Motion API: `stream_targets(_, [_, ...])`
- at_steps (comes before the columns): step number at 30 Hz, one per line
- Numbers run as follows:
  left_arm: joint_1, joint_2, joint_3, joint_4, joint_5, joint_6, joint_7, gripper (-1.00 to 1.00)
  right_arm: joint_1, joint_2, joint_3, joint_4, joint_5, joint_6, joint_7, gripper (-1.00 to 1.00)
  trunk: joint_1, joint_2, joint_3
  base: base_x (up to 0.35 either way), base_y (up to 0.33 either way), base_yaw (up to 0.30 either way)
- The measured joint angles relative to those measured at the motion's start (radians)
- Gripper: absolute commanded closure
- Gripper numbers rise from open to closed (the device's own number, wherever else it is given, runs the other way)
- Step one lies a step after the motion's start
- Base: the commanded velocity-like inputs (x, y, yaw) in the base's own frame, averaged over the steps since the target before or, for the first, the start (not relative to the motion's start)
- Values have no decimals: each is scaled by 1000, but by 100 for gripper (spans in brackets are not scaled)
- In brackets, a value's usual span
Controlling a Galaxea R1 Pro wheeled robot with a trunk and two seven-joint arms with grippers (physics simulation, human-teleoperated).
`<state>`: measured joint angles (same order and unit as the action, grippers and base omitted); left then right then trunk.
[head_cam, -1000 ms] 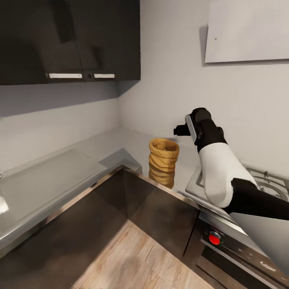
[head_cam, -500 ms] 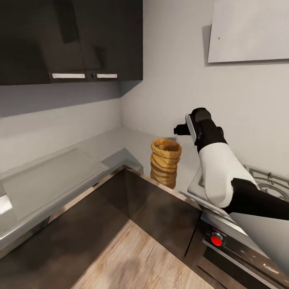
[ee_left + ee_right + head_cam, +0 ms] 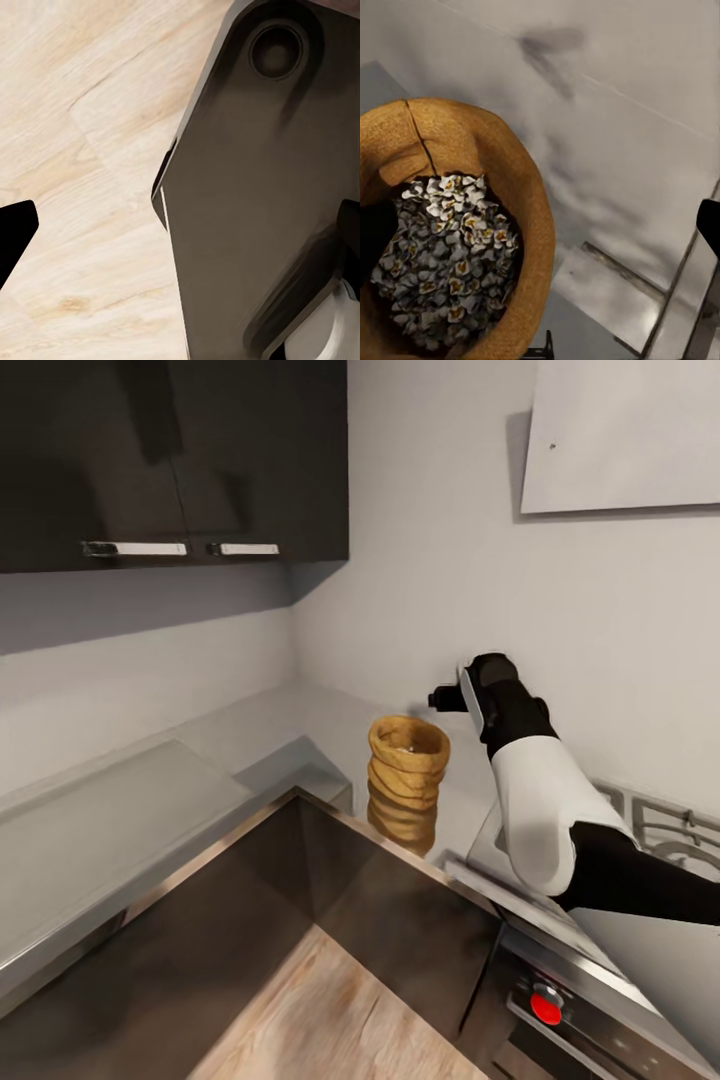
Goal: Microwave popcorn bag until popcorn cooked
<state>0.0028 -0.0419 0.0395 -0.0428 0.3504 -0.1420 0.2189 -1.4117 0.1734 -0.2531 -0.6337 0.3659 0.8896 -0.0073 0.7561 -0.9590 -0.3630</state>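
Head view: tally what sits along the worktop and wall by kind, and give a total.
Popcorn bag: 1
Cabinet handles: 2
Red knob: 1
Gas hob: 1
White wall panel: 1
Total: 6

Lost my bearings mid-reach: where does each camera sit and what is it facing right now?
Head view: on the robot's head, facing down into the countertop corner; right arm beside the popcorn bag.
Left wrist view: near the left gripper, facing wooden floor and a dark robot part.
Right wrist view: above the bag, looking at the popcorn.
Shared: head and right wrist views show the bag.
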Motion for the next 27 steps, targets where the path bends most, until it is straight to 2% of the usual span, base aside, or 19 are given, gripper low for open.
stream_targets(7, [0,1,0,0,0,0,1,-100,22,0,2,3,-4,-7,35,-100,0,0,0,102,-50,0])
stream_targets(15, [0,1,0,0,0,0,2,-100,79,0,3,6,-11,-33,63,-100,0,0,0,5,-1,0])
stream_targets(27, [0,0,0,0,0,0,1,-100,96,-7,2,10,-9,-66,70,-100,0,0,0,16,0,0])
